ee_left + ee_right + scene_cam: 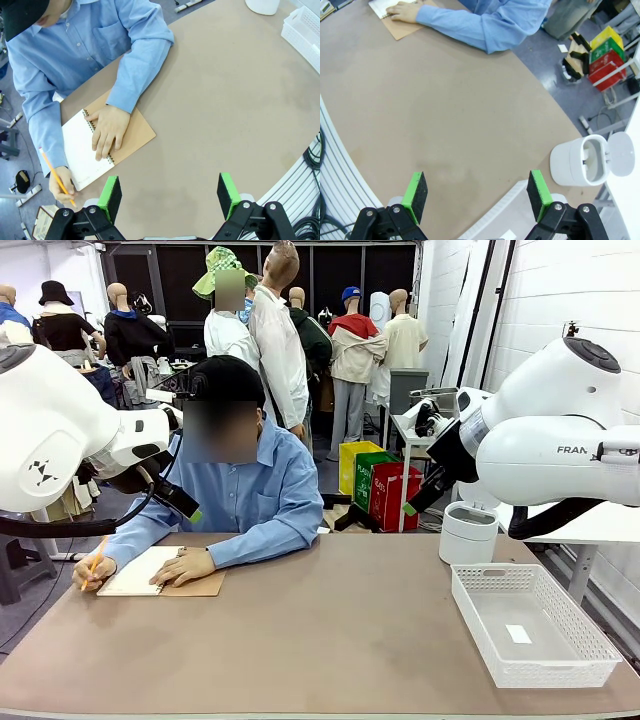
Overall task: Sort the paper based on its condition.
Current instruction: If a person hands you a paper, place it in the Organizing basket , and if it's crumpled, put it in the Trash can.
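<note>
Fingers of the left gripper stand spread wide with nothing between them, above the brown table and near the notebook's edge. At the table's left end a person in a blue shirt leans over a spiral-bound notebook with a brown cardboard cover. One hand grips an orange pencil at the notebook's outer edge; the other hand lies flat across the spiral binding. The paper in sight is the notebook's open white page, bound in the spiral and partly under that flat hand. At the table's far right edge stands a white bin, its lid tipped open in the right wrist view. Nearer the robot sits a white perforated basket with 1 small white rectangle on its floor. The right gripper hangs over the table by the basket's corner, its 2 green pads fully apart and holding nothing.
</note>
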